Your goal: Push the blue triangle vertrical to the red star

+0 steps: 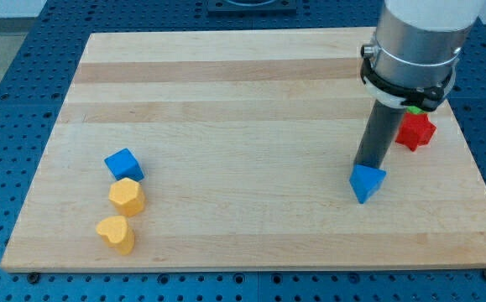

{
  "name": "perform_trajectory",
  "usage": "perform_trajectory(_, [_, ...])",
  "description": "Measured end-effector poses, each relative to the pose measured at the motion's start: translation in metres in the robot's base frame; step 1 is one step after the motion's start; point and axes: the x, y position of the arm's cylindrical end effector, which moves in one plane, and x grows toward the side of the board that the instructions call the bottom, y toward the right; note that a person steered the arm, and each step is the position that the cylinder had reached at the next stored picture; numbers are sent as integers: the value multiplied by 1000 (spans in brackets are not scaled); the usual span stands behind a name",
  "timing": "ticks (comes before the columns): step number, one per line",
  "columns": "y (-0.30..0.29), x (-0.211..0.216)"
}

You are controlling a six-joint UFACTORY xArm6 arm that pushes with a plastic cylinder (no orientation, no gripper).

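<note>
The blue triangle [368, 182] lies on the wooden board [243, 101] at the view's right, lower middle. The red star [415, 131] sits above and to the right of it, near the board's right edge, partly hidden by the arm. My tip [363, 166] stands right at the blue triangle's upper left edge, touching or nearly touching it. The rod rises from there to the grey arm housing at the view's top right.
A green block [414, 110] peeks out just above the red star, mostly hidden by the arm. At the view's lower left stand a blue cube [123, 164], a yellow hexagon [127, 196] and a yellow heart [115, 234] in a column.
</note>
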Motion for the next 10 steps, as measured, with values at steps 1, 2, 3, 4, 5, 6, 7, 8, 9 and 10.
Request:
perform_trajectory(1, [-20,-5])
perform_trajectory(2, [-33,-6])
perform_trajectory(3, [-38,-10])
perform_trajectory(4, [-17,48])
perform_trajectory(5, [-10,56])
perform_trajectory(6, [42,89])
perform_trajectory(7, [42,89])
perform_trajectory(8, [56,88])
perform_trajectory(9, [51,88])
perform_trajectory(10, [13,57])
